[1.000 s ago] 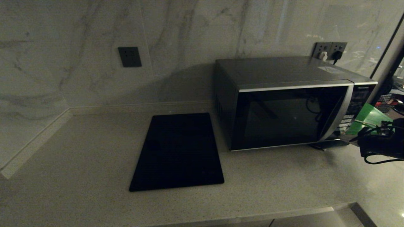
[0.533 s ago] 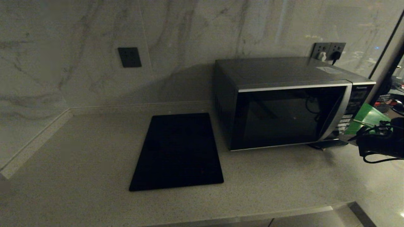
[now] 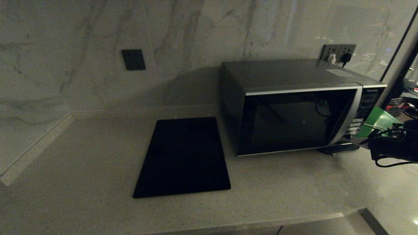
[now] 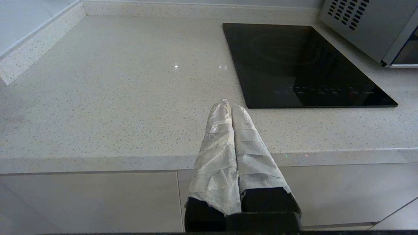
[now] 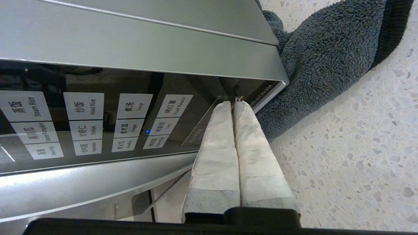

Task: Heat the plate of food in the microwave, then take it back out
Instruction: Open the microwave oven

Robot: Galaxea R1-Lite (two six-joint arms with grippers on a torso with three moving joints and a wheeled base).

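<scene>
We are seeing the boxy black-and-silver microwave (image 3: pixel 294 107) sitting door-closed on the speckled pale stone counter (image 3: pixel 81 163) against marble walls; our right gripper (image 5: pixel 233 102), fingers pressed together, is touching its button panel (image 5: pixel 98 120), while our left gripper (image 4: pixel 228 106) is hovering closed, empty.

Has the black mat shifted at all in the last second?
No. The black mat keeps its place left of the microwave, same gap.

The boxy black-and-silver microwave (image 3: pixel 294 107) — dark glass door shut — stands at three o'clock on the pale speckled counter.
</scene>
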